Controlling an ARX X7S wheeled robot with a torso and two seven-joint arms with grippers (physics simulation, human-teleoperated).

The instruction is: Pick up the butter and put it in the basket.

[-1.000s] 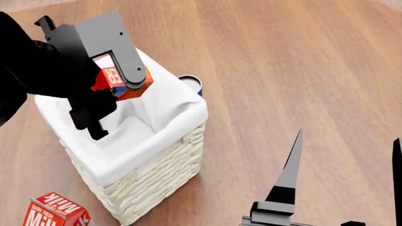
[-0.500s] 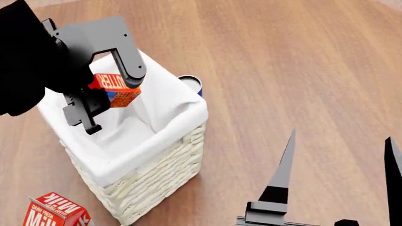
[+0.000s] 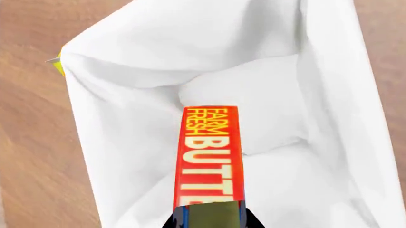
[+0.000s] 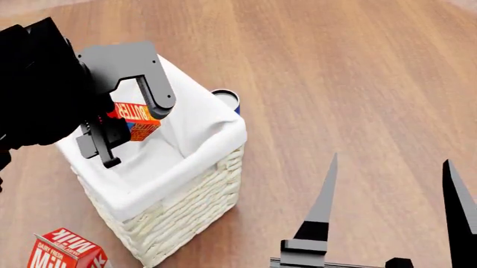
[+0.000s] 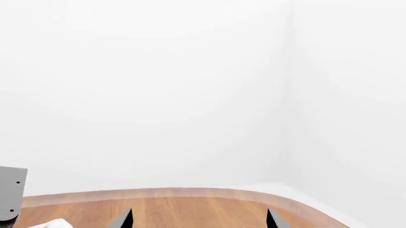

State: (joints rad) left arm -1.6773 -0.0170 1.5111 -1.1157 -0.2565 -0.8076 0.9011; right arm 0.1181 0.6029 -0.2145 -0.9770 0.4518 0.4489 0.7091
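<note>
One step is in hand: the placing. At the upper left of the head view the left gripper has its jaws clamped on the butter, which hangs over the open mouth of the basket, about level with its rim and toward the far left side of the opening. In the left wrist view the butter points straight down into the white liner, its "FARM FRESH" lettering legible, with the liner's folded floor below it and nothing else visible inside. By my judgement the carton is not yet resting on anything, so the task is nearly done but not finished. The next move calls for a short lowering, if any, and then parting the jaws so the butter drops onto the liner; the arm should then lift clear without snagging the cloth folded over the rim (the black finger at the left sits very near it). The right gripper rises at the lower right of the head view, well apart from the basket, its jaws spread wide and holding nothing. A milk carton stands on the wooden counter at the lower left corner, just beside the basket, and a blue-rimmed can peeks out behind the basket's far side.
</note>
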